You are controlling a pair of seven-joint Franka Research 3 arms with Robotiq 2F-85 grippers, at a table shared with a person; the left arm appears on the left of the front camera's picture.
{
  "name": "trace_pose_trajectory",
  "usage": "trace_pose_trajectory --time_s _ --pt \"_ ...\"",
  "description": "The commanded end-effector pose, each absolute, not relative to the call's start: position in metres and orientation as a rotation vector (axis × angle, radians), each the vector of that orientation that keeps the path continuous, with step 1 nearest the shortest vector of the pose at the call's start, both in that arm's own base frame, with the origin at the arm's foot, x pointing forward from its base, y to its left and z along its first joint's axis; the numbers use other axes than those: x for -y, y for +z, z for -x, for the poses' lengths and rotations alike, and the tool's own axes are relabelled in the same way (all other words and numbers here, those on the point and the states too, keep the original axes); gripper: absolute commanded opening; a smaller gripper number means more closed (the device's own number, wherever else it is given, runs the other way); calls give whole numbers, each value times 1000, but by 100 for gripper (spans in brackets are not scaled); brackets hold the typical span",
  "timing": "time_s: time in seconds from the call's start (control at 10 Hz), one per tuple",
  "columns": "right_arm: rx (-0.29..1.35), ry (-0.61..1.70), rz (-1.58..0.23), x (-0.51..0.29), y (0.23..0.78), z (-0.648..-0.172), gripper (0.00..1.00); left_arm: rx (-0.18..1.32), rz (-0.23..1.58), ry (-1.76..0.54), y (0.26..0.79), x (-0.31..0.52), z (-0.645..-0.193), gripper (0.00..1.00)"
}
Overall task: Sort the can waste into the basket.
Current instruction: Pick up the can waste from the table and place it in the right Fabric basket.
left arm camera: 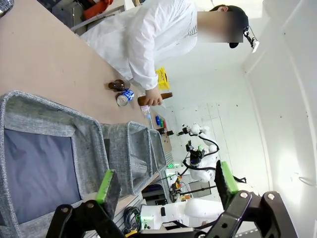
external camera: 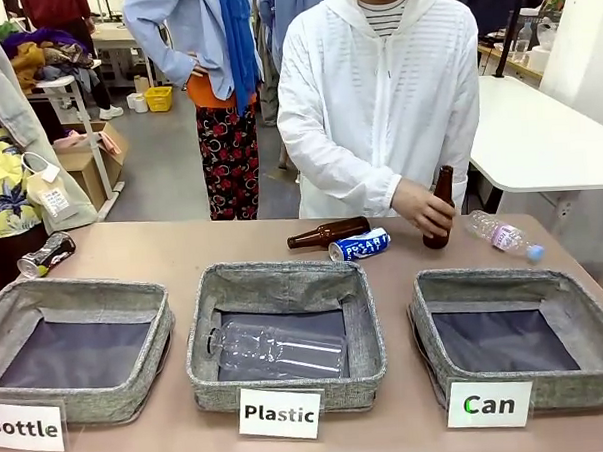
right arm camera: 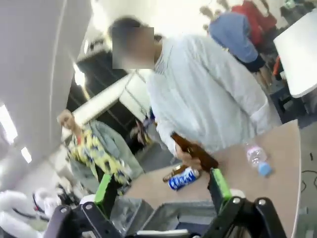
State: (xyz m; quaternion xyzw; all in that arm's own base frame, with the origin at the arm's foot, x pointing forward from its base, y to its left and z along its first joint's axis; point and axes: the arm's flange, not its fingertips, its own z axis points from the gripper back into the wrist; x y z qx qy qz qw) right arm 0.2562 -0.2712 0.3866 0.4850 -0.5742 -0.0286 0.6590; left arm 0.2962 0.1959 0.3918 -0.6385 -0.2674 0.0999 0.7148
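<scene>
1. The blue can (external camera: 359,245), with white "POCARI SWEAT" lettering, lies on its side just beyond the far rim of the "Plastic" basket (external camera: 284,279), its top end facing left.
2. The black-and-silver can (external camera: 46,254) lies on its side, well to the left of the "Plastic" basket and farther back.
3. The grey fabric "Can" basket (external camera: 504,277) stands upright just right of the "Plastic" basket, its dark lining showing and a white "Can" card (external camera: 489,404) at its front.

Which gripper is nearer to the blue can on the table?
Right. The right gripper faces the blue can from close by; the left gripper hangs by the Bottle basket, much farther off.
</scene>
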Motion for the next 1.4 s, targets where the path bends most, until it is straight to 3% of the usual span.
trace_pose_trajectory --time_s 0.0,0.3,0.4,0.6,0.9,1.3 --pt "1189 145 -901 232 425 -267 100 615 1425 202 392 -193 -294 100" --pt "1019 344 -631 157 467 -327 100 615 1425 202 392 -193 -294 100" --pt "887 547 -527 116 478 -355 100 615 1425 202 392 -193 -294 100" --pt "744 758 -318 47 490 -395 100 615 1425 202 392 -193 -294 100" --pt "604 1080 -150 -42 483 -449 100 590 1413 220 392 -196 -297 100" --pt "523 1398 -10 -115 448 -534 100 771 1642 121 501 -289 -175 100"
